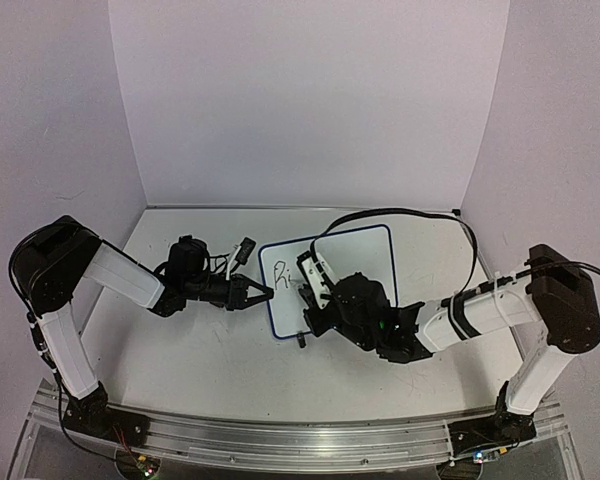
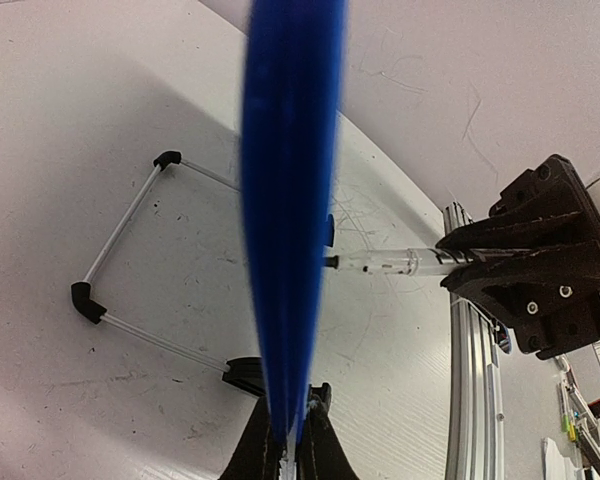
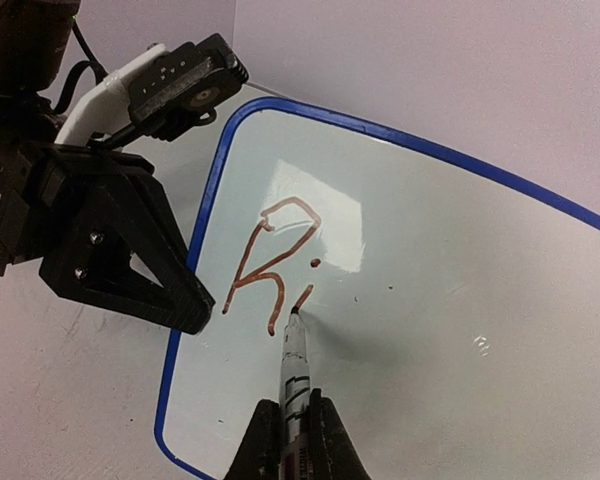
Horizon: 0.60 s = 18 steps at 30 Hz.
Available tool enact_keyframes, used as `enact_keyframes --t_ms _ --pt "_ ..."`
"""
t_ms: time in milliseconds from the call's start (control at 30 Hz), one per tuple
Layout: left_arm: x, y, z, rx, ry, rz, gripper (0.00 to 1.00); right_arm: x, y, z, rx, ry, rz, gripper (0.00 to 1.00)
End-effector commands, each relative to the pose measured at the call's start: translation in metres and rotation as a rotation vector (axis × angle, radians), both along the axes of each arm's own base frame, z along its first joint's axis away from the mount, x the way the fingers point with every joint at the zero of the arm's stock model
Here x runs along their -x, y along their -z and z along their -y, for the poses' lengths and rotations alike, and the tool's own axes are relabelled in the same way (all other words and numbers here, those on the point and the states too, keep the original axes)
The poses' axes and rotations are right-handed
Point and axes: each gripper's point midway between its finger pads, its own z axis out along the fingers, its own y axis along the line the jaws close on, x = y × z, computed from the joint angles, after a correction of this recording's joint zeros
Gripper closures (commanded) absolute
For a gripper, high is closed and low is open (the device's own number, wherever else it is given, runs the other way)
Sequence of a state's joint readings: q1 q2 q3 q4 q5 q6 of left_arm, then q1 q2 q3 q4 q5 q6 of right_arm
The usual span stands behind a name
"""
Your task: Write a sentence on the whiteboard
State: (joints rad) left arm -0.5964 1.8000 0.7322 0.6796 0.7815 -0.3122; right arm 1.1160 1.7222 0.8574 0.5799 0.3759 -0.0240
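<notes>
The whiteboard (image 3: 460, 260), white with a blue rim, stands tilted at mid-table (image 1: 355, 255). On it is the start of the sentence (image 3: 270, 255), the reddish-brown letters "Ri", also visible from above (image 1: 283, 272). My right gripper (image 3: 293, 440) is shut on a marker (image 3: 295, 360) whose tip touches the board at the bottom of the "i". My left gripper (image 2: 290, 450) is shut on the whiteboard's blue rim (image 2: 290, 200), seen edge-on. From above, the left gripper (image 1: 265, 293) pinches the board's left edge and the right gripper (image 1: 318, 303) hovers over its lower left part.
The board's wire stand (image 2: 120, 270) and a black clip foot (image 2: 245, 375) rest on the scuffed tabletop. An aluminium rail (image 1: 280, 445) runs along the near edge. A black cable (image 1: 410, 215) arcs over the board's far right. Lilac walls enclose the table.
</notes>
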Motion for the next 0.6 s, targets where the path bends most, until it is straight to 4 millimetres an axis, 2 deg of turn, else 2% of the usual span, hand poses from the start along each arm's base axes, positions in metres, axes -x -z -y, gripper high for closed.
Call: enact_keyframes --t_ms 0,433,567 --pt "-0.007 0.010 -0.007 -0.063 -0.055 -0.014 1.00 0.002 -0.002 0.005 0.002 0.013 -0.012 1.00" --pt "-0.007 0.010 -0.007 -0.065 -0.056 -0.014 1.00 0.007 0.000 0.004 -0.017 0.019 -0.034 1.00" --pt "-0.008 0.010 -0.007 -0.065 -0.055 -0.015 1.00 0.007 -0.016 0.003 -0.054 0.007 -0.004 1.00"
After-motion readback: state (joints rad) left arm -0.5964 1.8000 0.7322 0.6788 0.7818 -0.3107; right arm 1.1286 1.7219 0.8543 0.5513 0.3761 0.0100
